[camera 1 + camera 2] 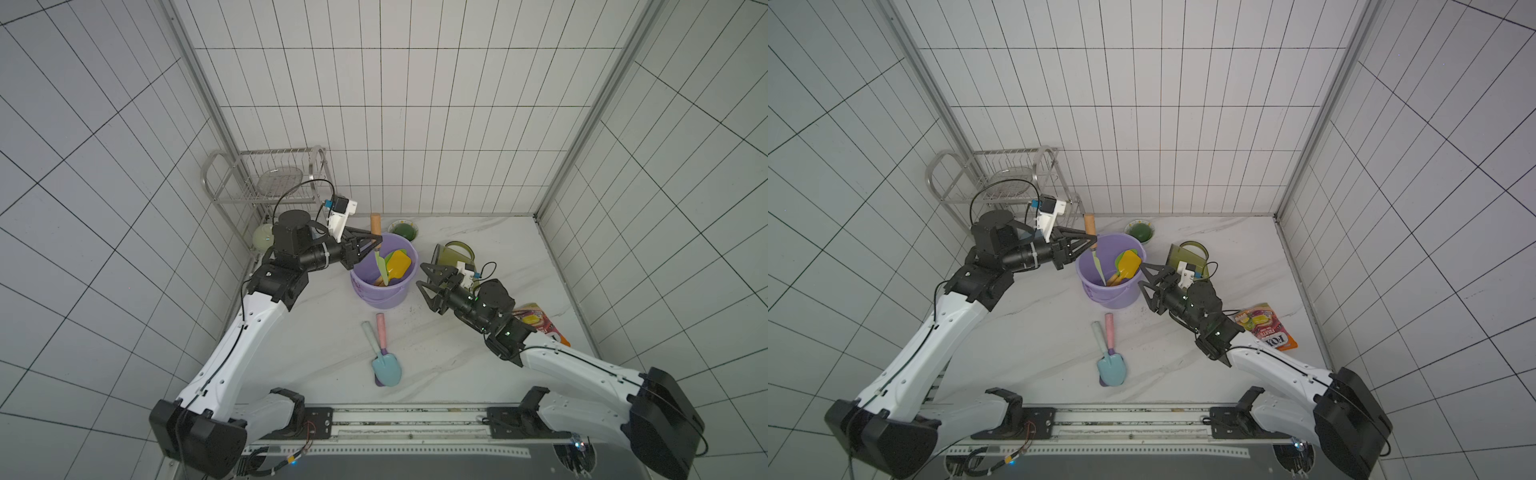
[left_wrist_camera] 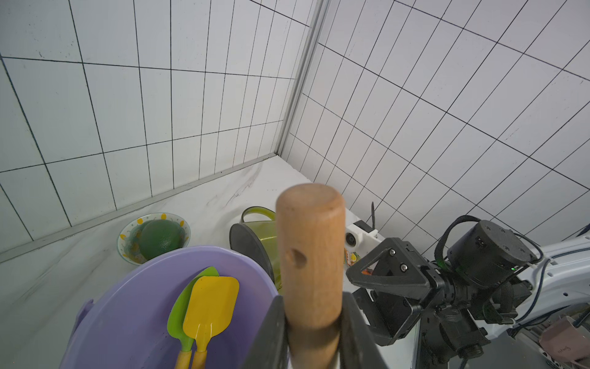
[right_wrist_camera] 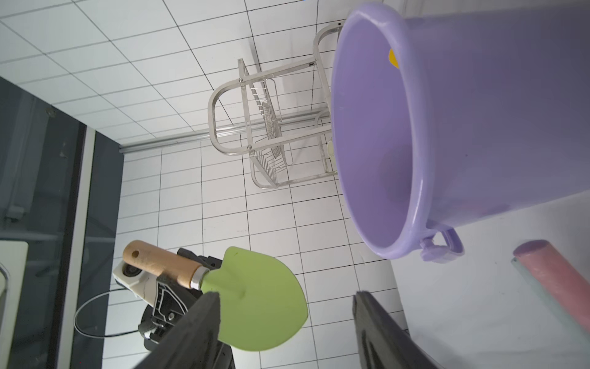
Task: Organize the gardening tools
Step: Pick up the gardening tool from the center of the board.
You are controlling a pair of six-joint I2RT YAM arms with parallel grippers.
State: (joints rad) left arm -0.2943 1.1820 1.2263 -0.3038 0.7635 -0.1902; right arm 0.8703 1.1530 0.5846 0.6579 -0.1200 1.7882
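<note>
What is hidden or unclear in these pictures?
- Purple shovel: blade mostly under the teal shovel, both top views.
- Watering can: no spout shows; the right arm covers part, both top views.
- Wood-handled shovel: blade cut off by the edge, left wrist view.

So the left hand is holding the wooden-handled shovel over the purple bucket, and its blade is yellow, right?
No, the blade is light green, not yellow; the right wrist view shows it. The left hand does hold the wooden-handled shovel over the purple bucket.
</note>
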